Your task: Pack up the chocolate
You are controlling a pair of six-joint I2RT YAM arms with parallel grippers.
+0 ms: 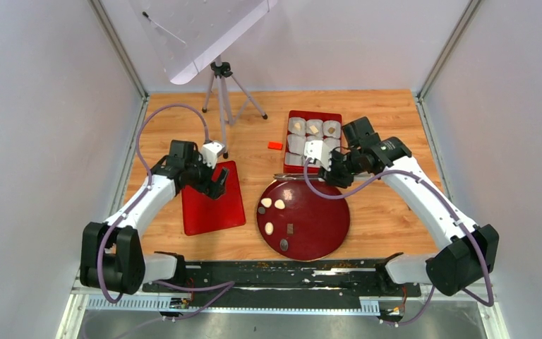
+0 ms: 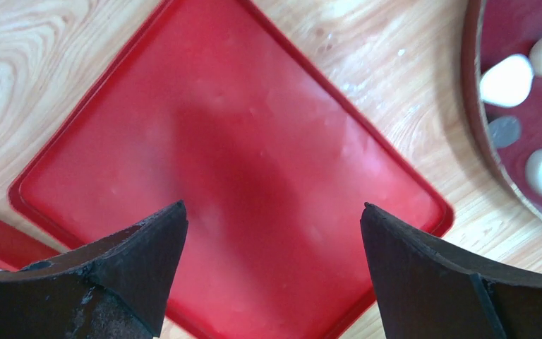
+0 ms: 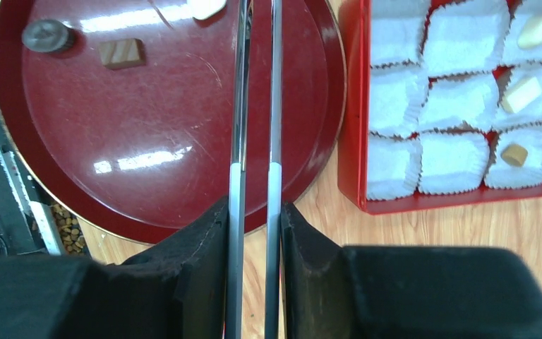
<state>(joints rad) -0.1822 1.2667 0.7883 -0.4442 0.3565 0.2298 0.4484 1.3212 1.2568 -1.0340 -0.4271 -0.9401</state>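
Chocolate point(image 3: 121, 53) pieces sit on the plate point(image 3: 155, 120), three more in the box point(image 3: 353, 127). Your right gripper point(image 3: 254, 215) clamps tweezers point(image 3: 238, 106); straddle one piece squarely and squeeze gently. Left gripper point(image 2: 274, 205) gapes empty.

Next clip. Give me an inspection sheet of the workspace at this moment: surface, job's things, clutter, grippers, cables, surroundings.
Surface: wooden table.
Job's things: six chocolates on the round plate; three more sit in paper cups of the red box; six cups are empty.
Clutter: orange-red block beside the box; red lid flat, left of the plate.
Grippers: left gripper open above the lid, holding nothing; right gripper shut on tweezers that reach over the plate.
Cables: a purple cable loops from each arm; in the top view the right one crosses the plate's far edge.
Surroundings: white walls, tripod, tilted clear panel.
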